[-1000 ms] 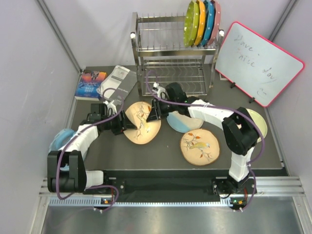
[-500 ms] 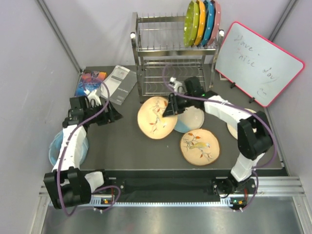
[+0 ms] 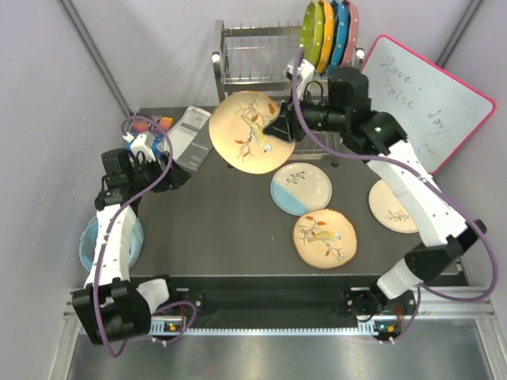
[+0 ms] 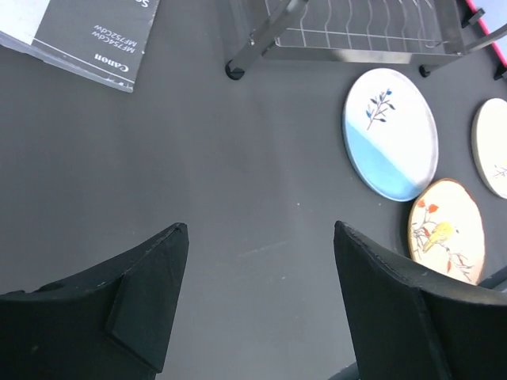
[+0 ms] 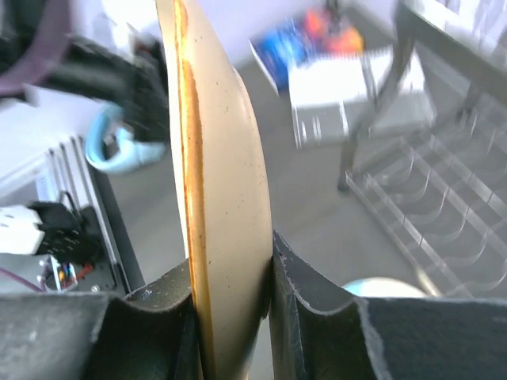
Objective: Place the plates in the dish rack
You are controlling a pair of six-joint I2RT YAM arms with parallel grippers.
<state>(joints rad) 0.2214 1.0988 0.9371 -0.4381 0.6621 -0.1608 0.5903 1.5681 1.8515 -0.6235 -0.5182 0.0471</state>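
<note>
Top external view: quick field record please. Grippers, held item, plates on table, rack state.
left gripper: open, empty, above the dark table
right gripper: shut on the tan-peach round plate, held off the table, tilted, in front of the steel wire dish rack
plates on table: white and light blue plate; second tan-peach plate; cream plate
rack upper tier: four coloured plates upright at right end
</note>
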